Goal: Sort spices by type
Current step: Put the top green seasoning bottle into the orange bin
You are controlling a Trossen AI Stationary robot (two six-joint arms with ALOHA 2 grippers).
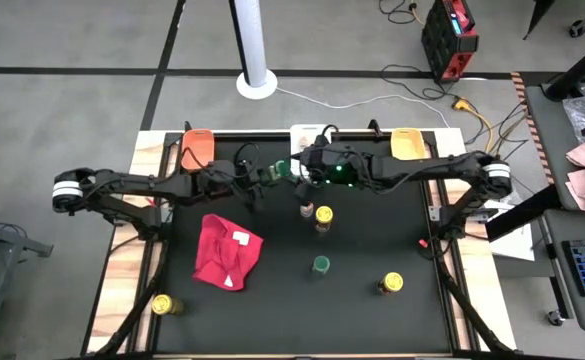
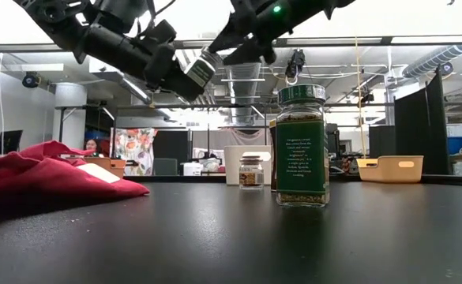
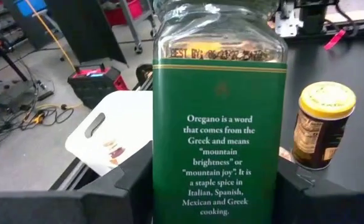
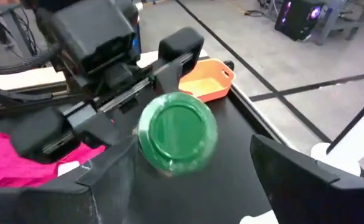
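Observation:
My left gripper [image 3: 216,193] is shut on a glass oregano jar [image 3: 219,124] with a green label and a green lid [image 4: 177,137]. It holds the jar above the table's far middle, in front of the white bin [image 1: 307,135]. My right gripper [image 4: 188,186] is open just above that jar, one finger on either side of the lid, apart from it. On the table stand another green-lidded jar [image 1: 320,265], yellow-lidded jars [image 1: 323,215] [image 1: 392,284] [image 1: 162,305] and a pale-lidded jar [image 1: 304,210]. My left gripper pinches the jar's lower body [image 3: 163,186] between its two fingers [image 3: 129,183], one on each side of the green label. The fingers slant down from the table's left. The jar is tilted in the hold, lid leaning right, lifted clear of the table.
A crumpled red cloth [image 1: 227,250] lies left of centre. An orange bin [image 1: 199,148] and a yellow bin [image 1: 405,143] flank the white one along the far edge. The two grippers are close together at the far middle.

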